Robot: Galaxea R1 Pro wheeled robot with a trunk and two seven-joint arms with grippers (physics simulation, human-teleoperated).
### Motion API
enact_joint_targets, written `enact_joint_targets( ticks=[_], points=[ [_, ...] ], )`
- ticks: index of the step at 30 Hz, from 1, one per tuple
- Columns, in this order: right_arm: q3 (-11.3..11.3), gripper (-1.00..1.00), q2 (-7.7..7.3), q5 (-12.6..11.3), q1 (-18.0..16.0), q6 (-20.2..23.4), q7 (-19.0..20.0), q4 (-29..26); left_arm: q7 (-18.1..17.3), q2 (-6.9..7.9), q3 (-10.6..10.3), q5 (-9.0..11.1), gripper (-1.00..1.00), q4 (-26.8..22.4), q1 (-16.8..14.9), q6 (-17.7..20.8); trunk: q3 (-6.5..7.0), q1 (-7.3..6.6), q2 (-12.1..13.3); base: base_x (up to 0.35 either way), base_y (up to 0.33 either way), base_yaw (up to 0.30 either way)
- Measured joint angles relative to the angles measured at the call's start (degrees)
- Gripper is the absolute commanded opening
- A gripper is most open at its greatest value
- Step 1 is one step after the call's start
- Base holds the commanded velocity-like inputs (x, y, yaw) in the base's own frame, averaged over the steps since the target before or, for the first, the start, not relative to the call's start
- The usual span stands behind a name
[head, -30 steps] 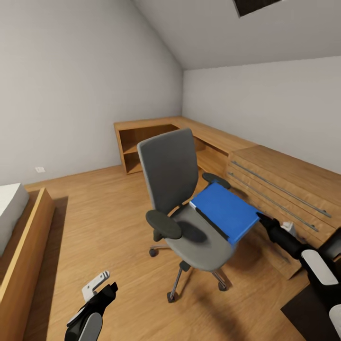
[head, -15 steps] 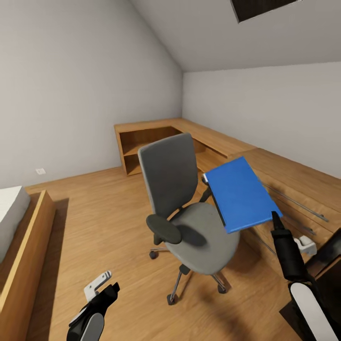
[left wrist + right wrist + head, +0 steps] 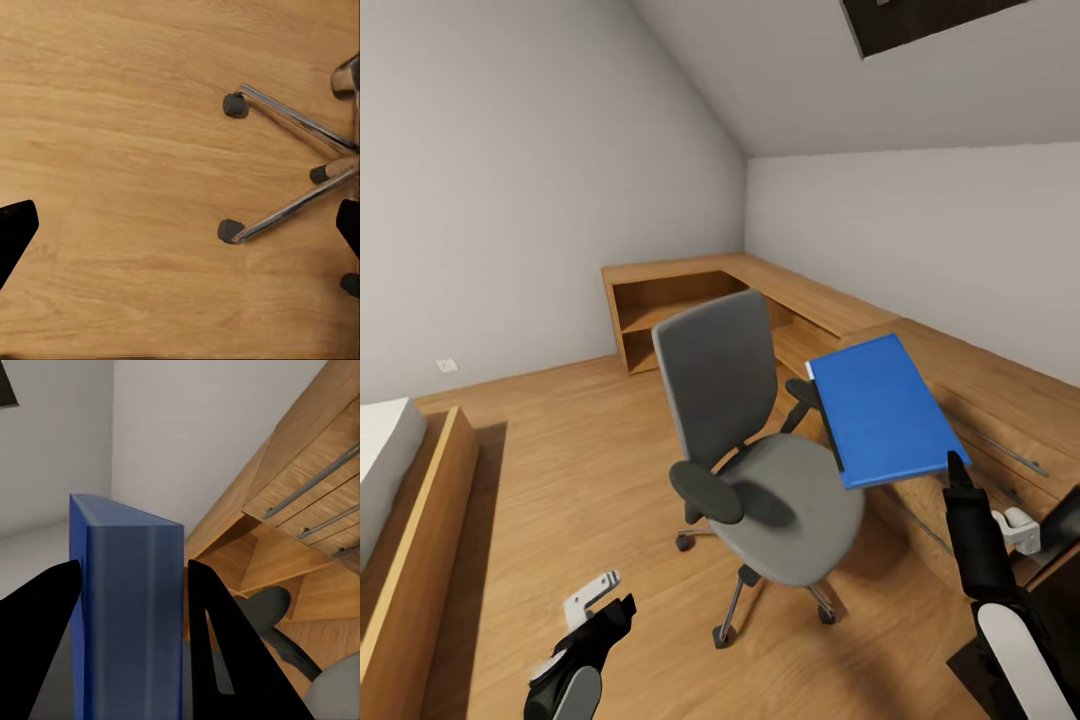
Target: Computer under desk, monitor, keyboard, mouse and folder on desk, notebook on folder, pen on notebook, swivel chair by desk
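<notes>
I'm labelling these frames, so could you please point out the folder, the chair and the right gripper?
folder [image 3: 880, 410]: head view, middle of its blue cover.
chair [image 3: 722, 375]: head view, grey backrest.
right gripper [image 3: 131, 622]: right wrist view, between its fingertips.

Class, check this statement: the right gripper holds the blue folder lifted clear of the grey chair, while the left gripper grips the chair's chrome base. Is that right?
Not quite. The left gripper grips nothing: it hangs above the wooden floor, apart from the chair base, as the left wrist view shows. The rest stands: the right gripper holds the blue folder clear of the seat.
</notes>
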Motion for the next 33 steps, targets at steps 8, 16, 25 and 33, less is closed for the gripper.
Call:
enact_joint_targets(
  ticks=[8,16,25,33],
  points=[
    [0.0,-1.00,1.81,-0.2,0.3,-0.4,-0.2,0.0,-0.1,0.13,-4.6,0.1,1.00,0.4,0.0,-3.5,1.44,-1.74,3.2,-0.145,0.000,-0.007],
    [0.0,-1.00,1.93,-0.1,0.4,-1.4,-0.4,0.1,0.3,0.03,-10.4,0.0,1.00,4.7,0.0,-3.5,2.87,-3.51,6.4,-0.008,0.000,-0.237],
    [0.0,-1.00,1.89,-0.1,0.4,-2.0,-0.3,0.2,0.5,-0.21,-12.3,-3.6,1.00,6.4,0.0,-3.5,4.49,-5.49,10.0,0.000,0.000,-0.206],
    [0.1,-1.00,2.51,-0.1,0.4,-2.7,-0.3,0.4,0.2,-0.79,-12.5,-5.2,1.00,9.3,0.0,-3.4,5.93,-7.25,13.2,0.000,0.000,-0.006]
  ],
)
